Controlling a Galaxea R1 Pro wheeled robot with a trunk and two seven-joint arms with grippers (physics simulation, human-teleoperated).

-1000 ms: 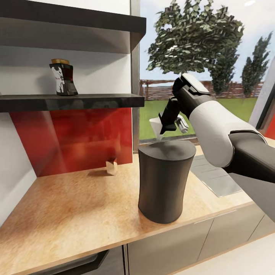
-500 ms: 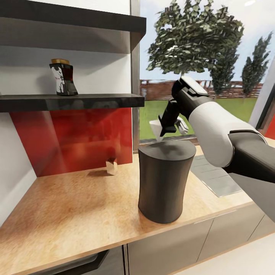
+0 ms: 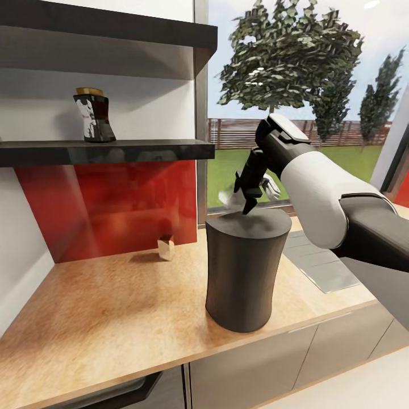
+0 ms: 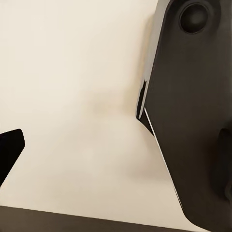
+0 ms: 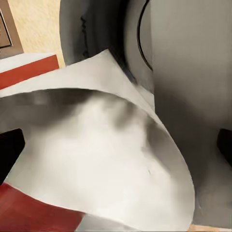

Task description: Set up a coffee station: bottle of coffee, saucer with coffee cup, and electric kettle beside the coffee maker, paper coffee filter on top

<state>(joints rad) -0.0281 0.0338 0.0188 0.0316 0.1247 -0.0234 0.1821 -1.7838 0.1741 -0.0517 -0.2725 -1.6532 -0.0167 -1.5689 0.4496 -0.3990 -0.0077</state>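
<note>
Hovering: the right gripper [image 3: 248,200] hangs just above the flat top of the coffee maker [image 3: 244,272], at its far edge, fingers pointing down.
Right gripper state: parted in the head view; the right wrist view shows its two dark fingertips at opposite edges with the paper between them, so it looks released (contact with the paper I cannot tell).
Paper coffee filter [image 5: 101,159]: wide white curved sheet close to the right wrist camera, over the dark grey top of the coffee maker; in the head view a blurred pale patch of it [image 3: 227,197] shows just beside the gripper, at the coffee maker's far rim.
Coffee maker: upright on the light wood surface [image 3: 113,301], near its front edge.
Bottle of coffee [image 3: 94,115]: upright on the lower black kitchen shelf [image 3: 108,151], well apart from the coffee maker.
Left gripper [image 4: 72,145]: two dark fingertips at opposite edges of its wrist view, wide apart; it looks released.
Small tan box [image 3: 166,248]: on the surface by the red backsplash.
</note>
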